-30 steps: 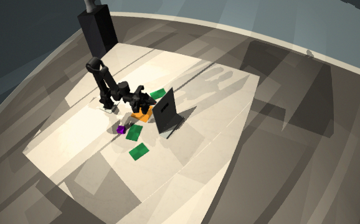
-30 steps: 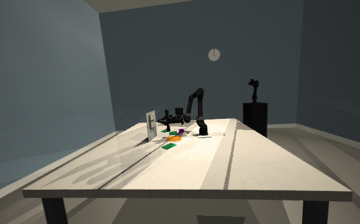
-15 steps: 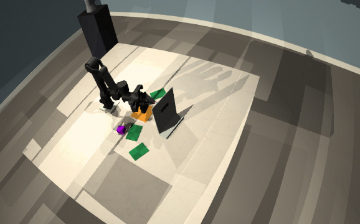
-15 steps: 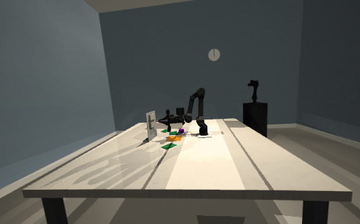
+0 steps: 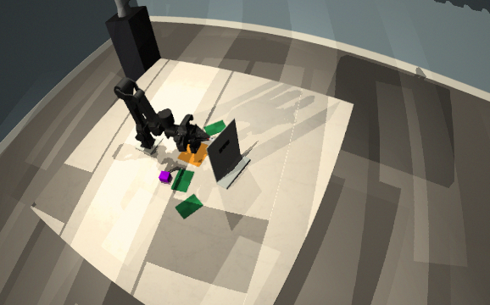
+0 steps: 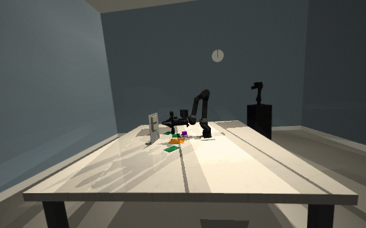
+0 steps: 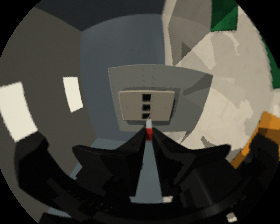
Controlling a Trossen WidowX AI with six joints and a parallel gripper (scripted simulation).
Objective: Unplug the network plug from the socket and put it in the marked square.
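Observation:
My gripper (image 5: 208,139) (image 6: 163,123) (image 7: 148,130) is shut on the plug, at socket height in front of the upright panel (image 5: 231,157) (image 6: 154,134) (image 7: 193,95). The plug (image 7: 149,124) shows as a pale tip with a red part between the fingertips. A gap shows between fingertips and panel in the exterior view, so the plug is out of the socket. The socket block (image 7: 128,106) has three dark openings in a column. Its tab cannot be made out. An orange square (image 5: 198,160) (image 6: 176,141) (image 7: 273,131) lies flat on the table, below the gripper.
Green patches lie around the orange one: one (image 5: 215,127) (image 6: 171,149) at one side, two others (image 5: 184,181) (image 5: 189,207) at the other. A purple cube (image 5: 164,177) (image 6: 184,133) stands near the middle green patch. The panel's foot (image 5: 232,175) rests on the table.

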